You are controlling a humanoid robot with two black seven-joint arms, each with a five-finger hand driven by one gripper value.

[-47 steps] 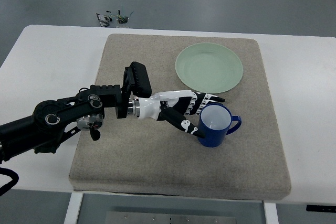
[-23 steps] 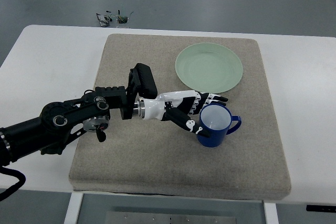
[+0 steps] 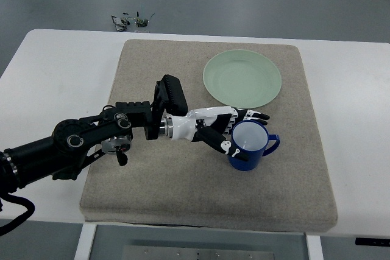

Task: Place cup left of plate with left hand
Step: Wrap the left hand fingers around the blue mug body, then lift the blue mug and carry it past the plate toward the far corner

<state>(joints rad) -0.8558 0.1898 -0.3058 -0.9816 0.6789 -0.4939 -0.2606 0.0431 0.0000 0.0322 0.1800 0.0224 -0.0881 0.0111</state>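
The left arm enters from the 8 o'clock edge and extends across the grey mat (image 3: 183, 199). The left hand (image 3: 228, 129) is positioned against the 9 o'clock side of the blue cup (image 3: 248, 145), with fingers (image 3: 248, 114) spread around the rim and thumb low on the wall. A full grip on the cup cannot be confirmed. The cup stands upright on the mat, handle toward 3 o'clock, at 6 o'clock of the green plate (image 3: 242, 78), near but apart. The mat lies on the white surface (image 3: 55, 71).
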